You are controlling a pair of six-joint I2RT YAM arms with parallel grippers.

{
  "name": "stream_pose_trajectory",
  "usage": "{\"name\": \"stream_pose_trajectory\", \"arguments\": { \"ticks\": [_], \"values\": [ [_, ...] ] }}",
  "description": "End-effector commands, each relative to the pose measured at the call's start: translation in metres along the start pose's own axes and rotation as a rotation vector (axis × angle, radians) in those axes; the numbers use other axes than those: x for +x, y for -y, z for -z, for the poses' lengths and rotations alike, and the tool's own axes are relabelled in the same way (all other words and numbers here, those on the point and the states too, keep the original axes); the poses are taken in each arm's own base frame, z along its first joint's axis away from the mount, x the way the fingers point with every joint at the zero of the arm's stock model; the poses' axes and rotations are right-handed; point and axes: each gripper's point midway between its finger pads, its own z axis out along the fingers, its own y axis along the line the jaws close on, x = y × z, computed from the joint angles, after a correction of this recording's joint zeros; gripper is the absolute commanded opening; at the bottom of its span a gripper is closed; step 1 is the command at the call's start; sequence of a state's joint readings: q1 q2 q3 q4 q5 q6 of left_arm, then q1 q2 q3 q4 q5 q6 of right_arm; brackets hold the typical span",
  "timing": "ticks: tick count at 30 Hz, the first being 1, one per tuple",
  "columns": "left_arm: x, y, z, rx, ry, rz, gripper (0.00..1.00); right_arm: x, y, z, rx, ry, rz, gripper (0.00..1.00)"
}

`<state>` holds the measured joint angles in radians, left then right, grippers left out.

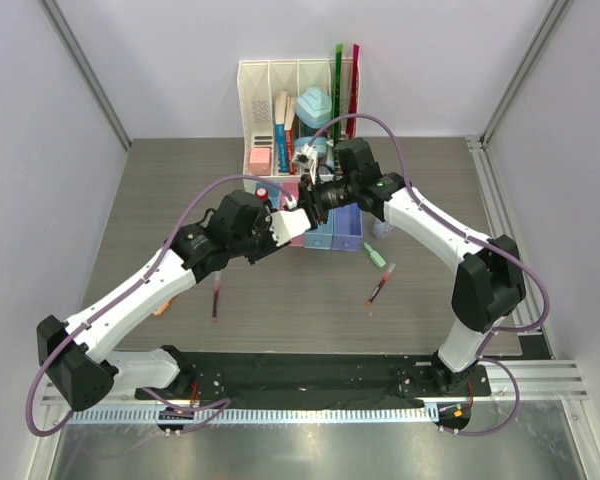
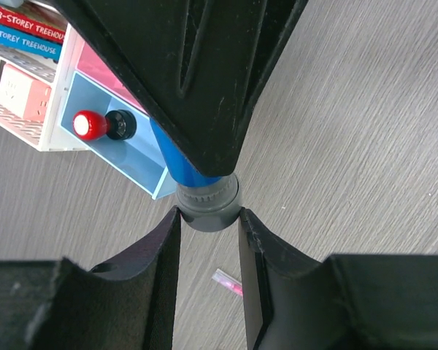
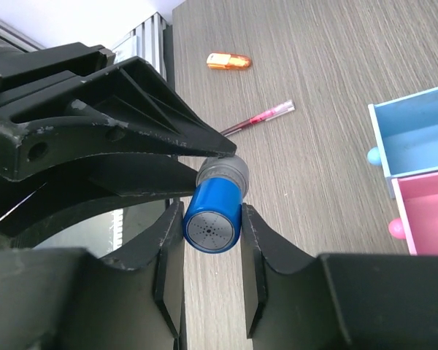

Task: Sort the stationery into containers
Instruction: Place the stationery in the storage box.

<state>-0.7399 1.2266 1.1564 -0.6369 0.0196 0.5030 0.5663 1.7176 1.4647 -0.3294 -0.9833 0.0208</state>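
Dark-red thin pens [image 1: 216,297] lie loose on the grey wood-grain table [image 1: 280,320] nearest the bases. Farther in, the right gripper [image 3: 212,211] clamps the blue body and the left gripper [image 2: 209,213] the grey end of 1 blue plastic cylinder with a grey cap [image 3: 212,219], its long axis running straight between the 2 tools. Just beyond sits the blue rectangular bin [image 2: 142,171] holding a red-capped cylinder [image 2: 90,125]; the top view hides the held piece, and which grip bears it is unclear.

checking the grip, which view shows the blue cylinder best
Right wrist: the blue cylinder shows dotted end, body, grey cap. Left wrist: only cap and a blue sliver. Top external: hidden between left end effector and right end effector.
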Motion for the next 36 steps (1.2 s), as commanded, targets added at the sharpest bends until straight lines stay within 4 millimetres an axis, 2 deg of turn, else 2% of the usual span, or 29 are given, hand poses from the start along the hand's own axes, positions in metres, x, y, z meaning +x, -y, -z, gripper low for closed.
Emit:
{"name": "stream_pose_trajectory", "arguments": {
  "ticks": [1,2,3,5,7,8,12,13,15,17,18,19,22,25,30,32,36],
  "values": [
    [-0.011,-0.007,-0.002,-0.029,0.040,-0.007,0.05,-0.018,-0.013,-0.001,-0.019,0.031,0.056,0.06],
    [-0.012,-0.008,-0.001,-0.035,0.041,-0.005,0.26,-0.018,-0.008,-0.001,0.000,0.033,0.055,0.06],
    [-0.006,-0.012,-0.001,-0.060,0.021,-0.008,0.42,-0.019,-0.005,-0.001,0.013,0.033,0.057,0.05],
    [-0.004,-0.016,0.004,-0.088,0.025,-0.005,0.67,-0.020,0.005,-0.001,0.060,0.032,0.060,0.05],
    [0.001,-0.019,0.006,-0.105,0.027,0.009,0.79,-0.015,0.014,-0.004,0.089,0.010,0.038,0.05],
    [0.007,-0.025,0.008,-0.121,0.021,0.028,0.89,-0.019,0.020,-0.003,0.112,0.013,0.073,0.04],
    [0.028,-0.039,0.021,-0.178,0.019,0.097,0.91,-0.012,0.051,-0.011,0.194,-0.038,0.074,0.04],
    [0.037,-0.047,0.024,-0.196,0.013,0.128,0.92,-0.017,0.056,-0.010,0.213,-0.040,0.085,0.04],
    [0.052,-0.053,0.032,-0.233,0.002,0.179,0.92,-0.014,0.074,-0.014,0.266,-0.059,0.108,0.04],
    [0.069,-0.060,0.036,-0.251,-0.004,0.236,0.93,-0.023,0.088,-0.014,0.320,-0.056,0.152,0.03],
    [0.075,-0.062,0.042,-0.269,-0.004,0.255,0.93,-0.019,0.101,-0.018,0.347,-0.069,0.150,0.03],
    [0.087,-0.069,0.046,-0.298,-0.019,0.295,0.93,-0.030,0.104,-0.018,0.363,-0.056,0.173,0.03],
    [0.112,-0.069,0.054,-0.332,-0.051,0.362,0.93,-0.037,0.130,-0.022,0.436,-0.064,0.213,0.02],
    [0.134,-0.064,0.061,-0.362,-0.084,0.413,0.93,-0.042,0.145,-0.031,0.464,-0.069,0.243,0.02],
    [0.160,-0.049,0.066,-0.384,-0.120,0.470,0.93,-0.051,0.159,-0.045,0.503,-0.079,0.304,0.02],
    [0.168,-0.042,0.067,-0.384,-0.133,0.486,0.93,-0.043,0.166,-0.054,0.509,-0.112,0.324,0.02],
    [0.177,-0.035,0.068,-0.397,-0.147,0.501,0.93,-0.041,0.168,-0.068,0.512,-0.147,0.363,0.02]
  ]
}}
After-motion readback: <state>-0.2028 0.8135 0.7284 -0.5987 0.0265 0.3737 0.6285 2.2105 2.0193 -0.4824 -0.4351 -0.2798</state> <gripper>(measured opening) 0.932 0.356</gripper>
